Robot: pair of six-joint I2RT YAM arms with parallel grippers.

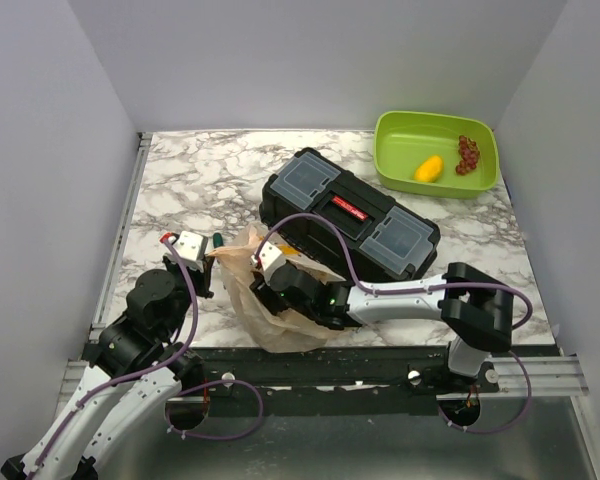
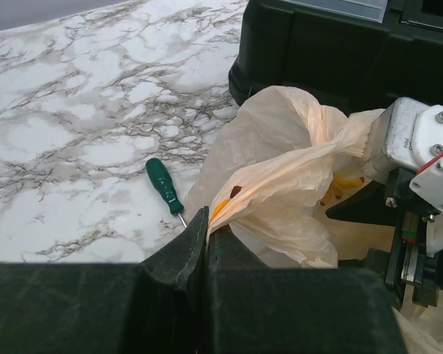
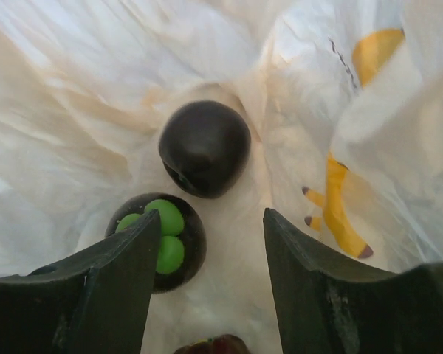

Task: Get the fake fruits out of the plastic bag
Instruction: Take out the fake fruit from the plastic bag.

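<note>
While my left gripper (image 2: 207, 225) pinches plastic bag (image 2: 280, 169) rim at near edge of desk (image 1: 180, 170), right gripper (image 3: 210, 221) sits inside, jaws apart, empty; two dark fake fruits (image 3: 204, 147) just ahead.

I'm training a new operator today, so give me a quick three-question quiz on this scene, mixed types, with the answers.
1. True or false: the left gripper is shut on an edge of the plastic bag.
2. Where is the right gripper? A) high in the air B) inside the bag, open C) folded back at its base
3. Fill in: the yellow fruit lies in the green ____.
Key: 1 true; 2 B; 3 tub.
</note>
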